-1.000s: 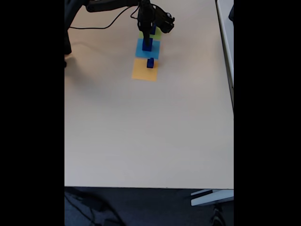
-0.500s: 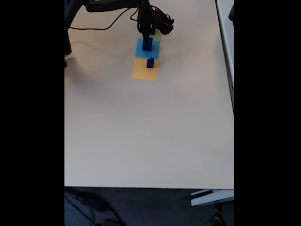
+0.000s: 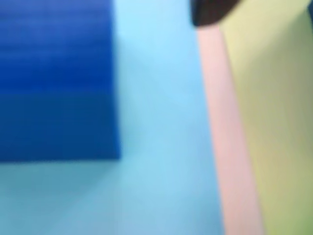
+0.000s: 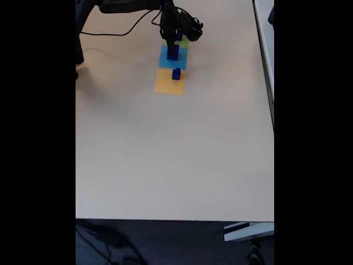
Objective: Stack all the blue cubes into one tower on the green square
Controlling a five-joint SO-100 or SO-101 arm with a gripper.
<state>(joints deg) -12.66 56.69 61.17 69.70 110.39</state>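
In the fixed view, my gripper [image 4: 172, 38] hangs at the table's far end with its fingers over the light-blue square, and partly covers the green square [image 4: 183, 41]. A blue cube [image 4: 179, 36] shows beside the gripper on that square. Another blue cube [image 4: 173, 52] stands on the light-blue square [image 4: 165, 58], and a smaller one [image 4: 176, 73] on the orange square [image 4: 167, 84]. The blurred wrist view shows a blue cube [image 3: 58, 78] close up on the light-blue square [image 3: 161, 127], with the green square [image 3: 279, 122] to the right and one dark fingertip [image 3: 212, 12] at the top. How the jaws stand is unclear.
The black arm [image 4: 127, 5] and a cable [image 4: 118, 32] cross the table's far left corner. The beige table [image 4: 171, 154] stretches wide toward the near edge. Another table's edge [image 4: 265, 49] runs along the right.
The gripper has barely moved over the light-blue square. The cubes on the light-blue and orange squares have not moved.
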